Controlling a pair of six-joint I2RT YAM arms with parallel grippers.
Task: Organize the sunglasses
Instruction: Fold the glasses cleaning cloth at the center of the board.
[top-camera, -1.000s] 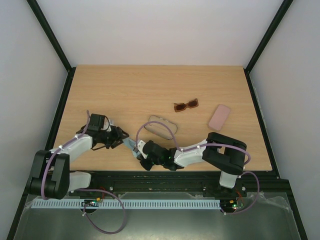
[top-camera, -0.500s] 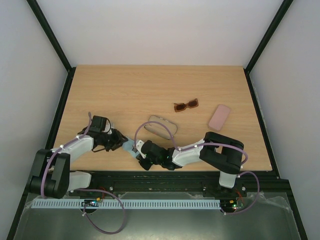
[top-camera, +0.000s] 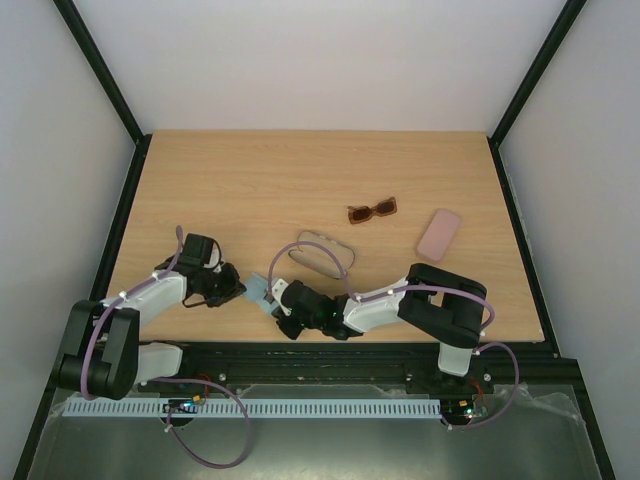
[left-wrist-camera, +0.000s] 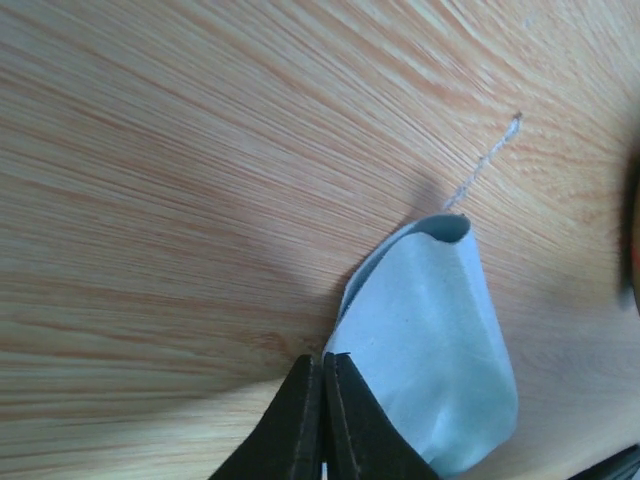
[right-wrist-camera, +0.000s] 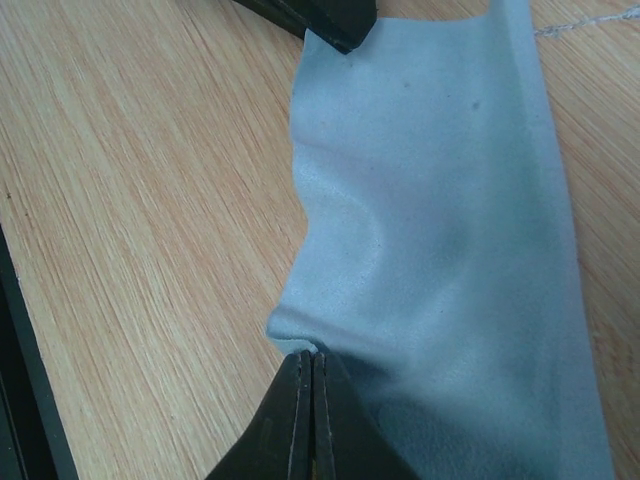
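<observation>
So, on the wood table (top-camera: 250, 170) the L gripper (left-wrist-camera: 322, 357) and R gripper (right-wrist-camera: 308, 352) are each pressed tight, pinching opposite edges of a pale blue cloth (top-camera: 257, 291) near the front edge. Just behind it lies a tan glasses case. The brown plastic pair (top-camera: 372, 211) of sunglasses sits farther back, w/ a pink case (top-camera: 439, 233) to its right.

— How is the scene lit?
— The counter (top-camera: 300, 170) is lit evenly and brightly from above.
— Any shadows or blur?
— A soft shadow is cast left of the cloth (left-wrist-camera: 440, 340); the left wrist view's right edge is blurred.
</observation>
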